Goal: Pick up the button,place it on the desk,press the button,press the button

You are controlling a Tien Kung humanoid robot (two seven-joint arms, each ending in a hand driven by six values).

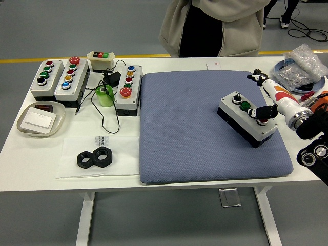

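**Right hand on the button box**

My right hand [265,97] holds nothing: one dark fingertip [258,113] is bent down onto the button box [248,118], at the buttons nearest its right end, while another finger points away across the table. The box lies slantwise on the right part of the blue pad [195,133], which covers the white table [123,159]. Other button boxes [59,79] stand at far left. A person [215,25] stands behind the table.

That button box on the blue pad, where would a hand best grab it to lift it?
Grip the button box across its two long side walls, near the middle, coming from above. It lies flat and slanted on the pad, narrow enough to span, and both long sides look clear. The right hand hovers over its buttons now.
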